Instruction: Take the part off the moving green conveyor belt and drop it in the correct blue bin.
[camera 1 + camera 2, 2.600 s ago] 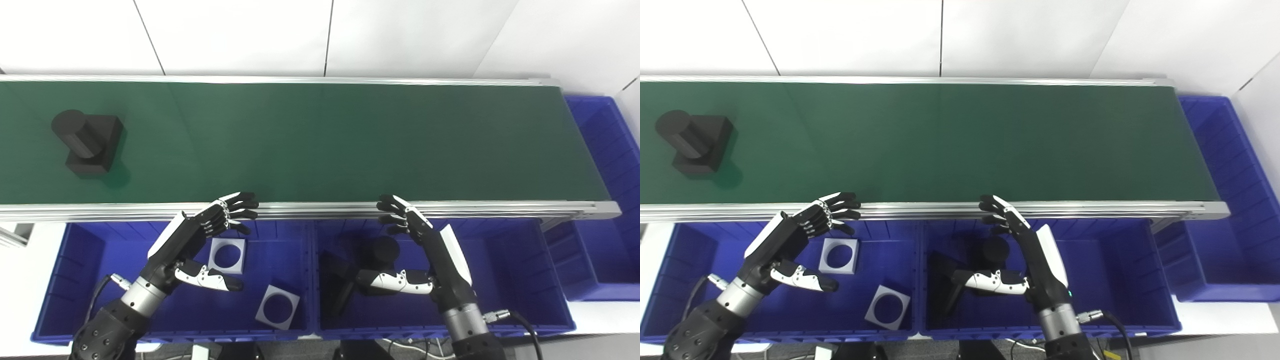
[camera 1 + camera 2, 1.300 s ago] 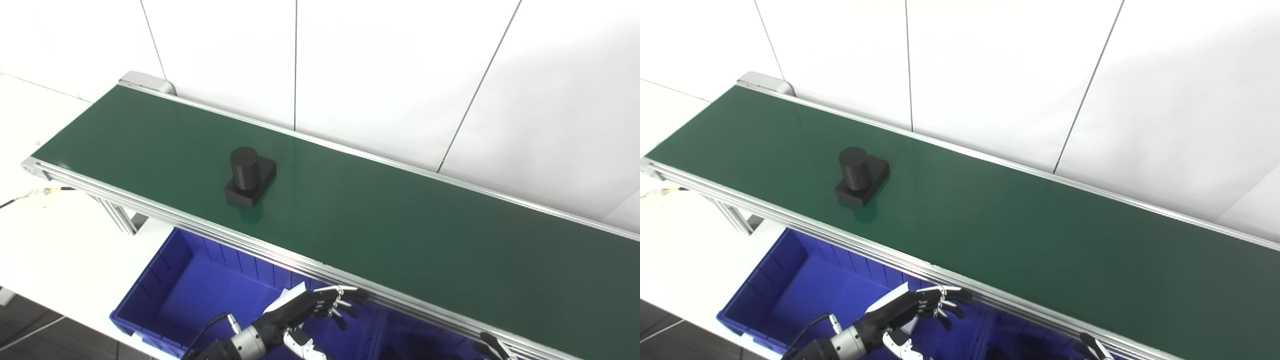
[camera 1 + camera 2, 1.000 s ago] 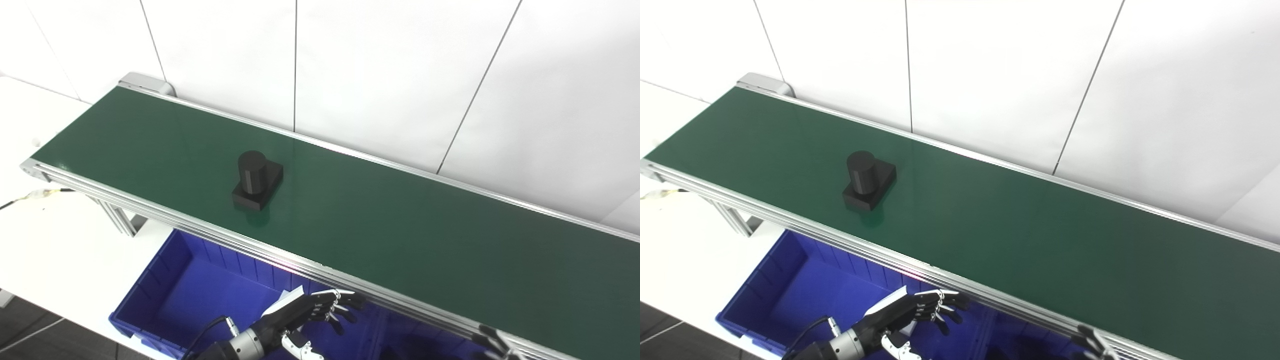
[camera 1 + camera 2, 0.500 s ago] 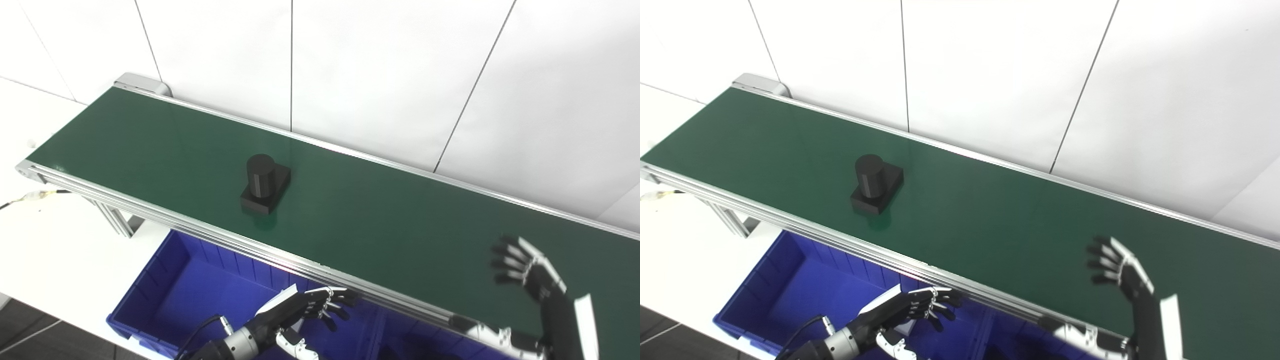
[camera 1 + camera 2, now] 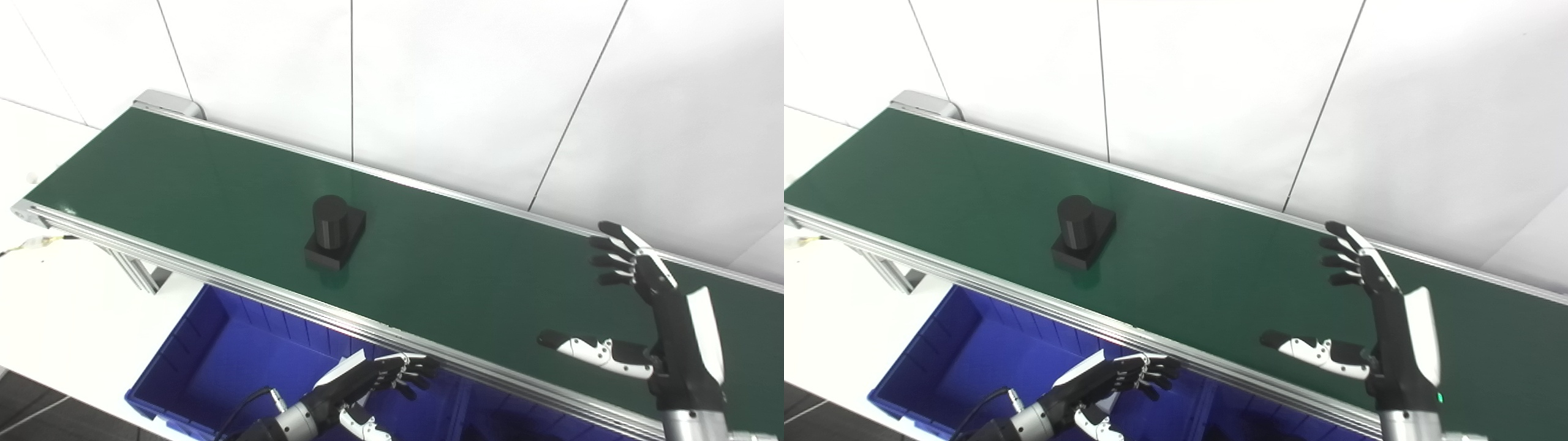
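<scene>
No readable writing. Black part [image 5: 334,231] on green belt [image 5: 184,184], well apart from right hand [image 5: 664,318], fingers [image 5: 612,247] spread, empty; left hand [image 5: 361,386] empty, loosely curled over blue bin [image 5: 202,361].

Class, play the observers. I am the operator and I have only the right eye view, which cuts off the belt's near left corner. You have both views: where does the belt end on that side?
Observer: The left eye view shows that corner. The belt and its rail end there, well to the left of the part.
Operator: Is anything beside the corner?
Observer: A thin cable comes in from the picture's left edge, just below the corner, over the white surface. Your view shows its tip at most.
</scene>
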